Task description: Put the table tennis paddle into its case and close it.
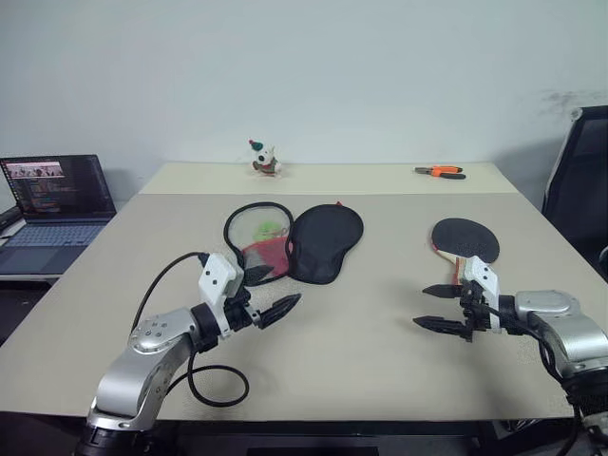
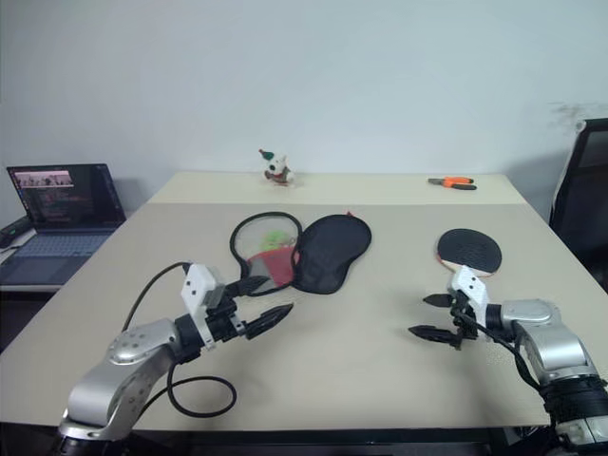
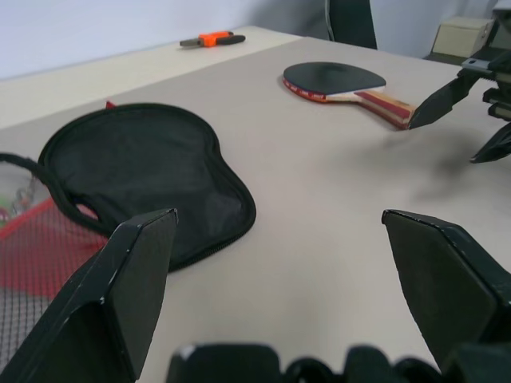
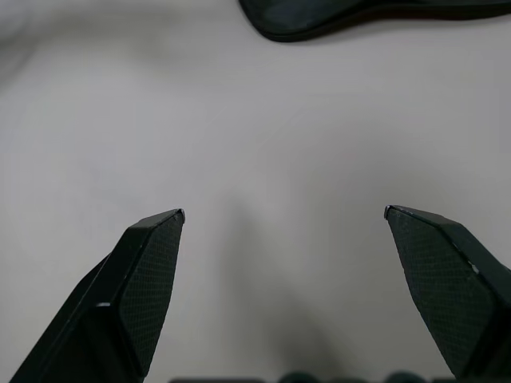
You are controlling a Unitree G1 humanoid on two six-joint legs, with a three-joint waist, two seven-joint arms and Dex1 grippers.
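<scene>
The flat table tennis paddle [image 1: 464, 239] with its round black rubber face and short light wooden handle lies on the beige table [image 1: 361, 323] just beyond the right gripper [image 1: 435, 306], handle end toward it and its long axis running away from the robot, so the right arm is plainly the nearer one. The black fabric paddle-shaped case [image 1: 294, 242] lies unzipped and spread flat near the table's middle, just ahead of the left gripper [image 1: 275, 306]; both grippers hover spread wide and empty. The left wrist view shows the paddle's reddish edge [image 3: 307, 90] and the right gripper's fingertips [image 3: 435, 100] by the handle, whereas the right wrist view gives bare tabletop and a sliver of the case.
</scene>
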